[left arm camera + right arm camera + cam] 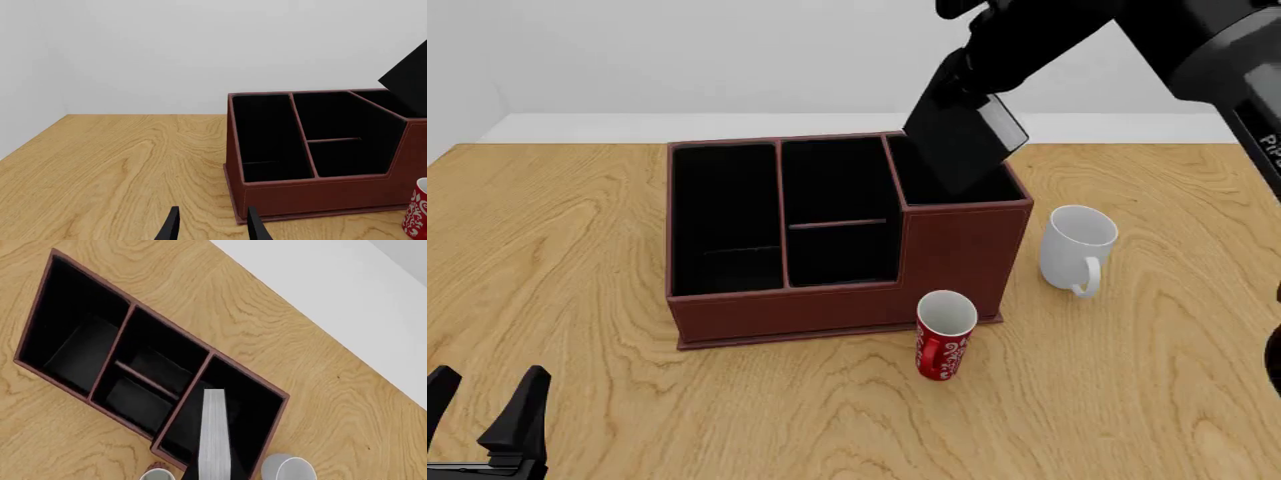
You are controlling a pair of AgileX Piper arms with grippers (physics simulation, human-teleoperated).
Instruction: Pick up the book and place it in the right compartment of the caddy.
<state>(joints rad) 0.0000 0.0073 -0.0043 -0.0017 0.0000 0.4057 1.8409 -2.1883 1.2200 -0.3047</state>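
Already, in the front view, you have the book (961,140) carried by the right end effector (972,72), tilted, with its lower corner dipping just inside the right compartment (924,180) of the caddy (814,310). The risk is that tilt: let go now and the book may catch the tall rear wall or the divider and tip out toward the white mug (1077,248) beside the caddy. The red mug (945,335) touches or nearly touches the caddy's front; you cannot tell which. It should stay clear of any fall. The left end effector (487,412) sits released, well away from the caddy, near its front-left corner.

From the left wrist view, the book (408,75) shows as a flat black slab leaning over the caddy (313,192) at its tallest corner; the left end effector (212,226) has its fingers apart and holds nothing.

From the right wrist view, you look straight down the book's white page edge (215,435), a narrow pale strip between black covers, lined up over the right compartment (257,415). It sits closer to the divider than to the outer wall, so a sideways drift could snag that divider. The grip itself shows at the bottom edge here, with a fingertip on either side of the book.
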